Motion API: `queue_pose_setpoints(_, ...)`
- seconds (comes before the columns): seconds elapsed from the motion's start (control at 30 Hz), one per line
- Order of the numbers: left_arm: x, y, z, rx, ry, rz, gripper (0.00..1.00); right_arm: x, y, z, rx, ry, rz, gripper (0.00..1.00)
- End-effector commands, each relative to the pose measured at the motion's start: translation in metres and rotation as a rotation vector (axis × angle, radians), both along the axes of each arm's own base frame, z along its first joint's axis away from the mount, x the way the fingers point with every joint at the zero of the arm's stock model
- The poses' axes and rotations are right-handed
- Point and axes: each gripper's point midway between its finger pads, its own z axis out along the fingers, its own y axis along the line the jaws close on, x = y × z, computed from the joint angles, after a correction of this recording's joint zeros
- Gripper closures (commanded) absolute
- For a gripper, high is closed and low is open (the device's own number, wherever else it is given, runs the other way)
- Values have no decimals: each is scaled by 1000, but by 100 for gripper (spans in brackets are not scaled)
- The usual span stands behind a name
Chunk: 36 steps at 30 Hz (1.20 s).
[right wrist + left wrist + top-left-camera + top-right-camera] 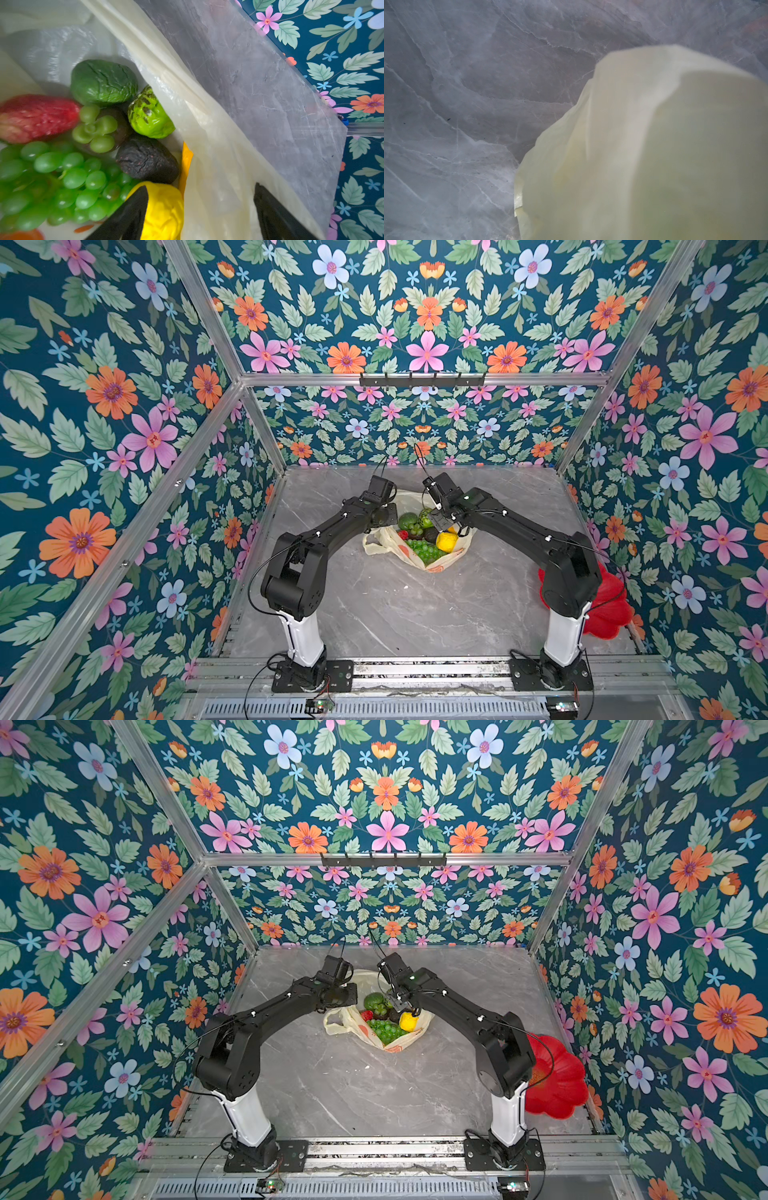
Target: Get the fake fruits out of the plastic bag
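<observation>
Lying open toward the far edge of the gray marble table, about midway between its side edges, the plastic bag is shown in both top views with the fake fruits heaped inside it, a lemon and a grape bunch uppermost. The left gripper is set at the bag's left rim and the right gripper is lowered over the lemon. A red flower-shaped plate is seen by the table's right edge, well apart from the bag. In the left wrist view only the table and a raised fold of the bag are shown, close to the lens; the fingers are hidden behind that film, on which the left gripper is closed. In the right wrist view the right gripper is spread wide with nothing clamped: one of its fingers is inside the bag just beside the lemon, the other outside the bag's wall. Beyond the lemon are packed an avocado, a bumpy bright green fruit, a dark green fruit and a strawberry.
</observation>
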Motion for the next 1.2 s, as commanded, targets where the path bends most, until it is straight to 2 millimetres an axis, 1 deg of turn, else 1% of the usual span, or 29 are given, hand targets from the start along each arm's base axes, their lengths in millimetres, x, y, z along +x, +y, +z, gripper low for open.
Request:
queue_pose_setpoints(0.0,-2,-3,5,-29,-23,-14,100,20,-19,-8,-63,0,-64,18)
queue_pose_setpoints(0.03,-3,-2,5,-39,-29,-14,100,20,-17,-15,-55,30,-58,17)
queue_pose_setpoints(0.13,-5,2,2,-71,-30,-9,100,14,-2,-37,-7,111,-10,18)
queue_pose_setpoints(0.23,-5,4,1,-83,-32,-4,100,16,-6,-52,-37,136,-34,20)
queue_pose_setpoints(0.3,-5,7,0,-88,-33,2,100,16,-8,-57,-43,146,-43,24)
queue_pose_setpoints(0.37,-4,10,-1,-90,-30,9,100,17,-12,-56,-24,150,-65,36)
queue_pose_setpoints(0.43,-3,17,-3,-85,-28,24,100,19,-20,-51,14,156,-102,49)
queue_pose_setpoints(0.57,-2,35,-8,-113,-27,57,100,20,-34,-37,100,141,-146,85)
queue_pose_setpoints(0.6,-2,43,-12,-125,-22,73,100,18,-34,-32,145,144,-144,94)
queue_pose_setpoints(0.63,-2,48,-15,-138,-17,82,100,15,-30,-28,209,160,-130,100)
queue_pose_setpoints(0.73,-2,64,-23,-150,2,110,100,3,-12,-15,414,209,-81,100)
queue_pose_setpoints(0.8,-4,71,-27,-150,8,114,100,-2,-5,-11,504,248,-82,100)
queue_pose_setpoints(0.87,-5,74,-31,-140,17,111,100,-3,-4,-11,580,290,-131,100)
queue_pose_setpoints(0.93,-5,77,-36,-119,30,110,100,2,-10,-9,709,341,-201,100)
queue_pose_setpoints(0.97,-5,76,-37,-117,36,101,99,4,-11,-7,780,366,-231,100)
queue_pose_setpoints(1.03,-6,70,-37,-130,40,81,94,11,-12,-1,924,393,-258,100)
queue_pose_setpoints(1.07,-6,67,-36,-134,37,74,91,14,-11,2,959,396,-266,100)
queue_pose_setpoints(1.13,-7,64,-32,-119,25,65,82,18,-11,5,967,390,-273,100)
queue_pose_setpoints(1.17,-7,64,-30,-100,20,69,76,20,-10,6,968,392,-277,100)
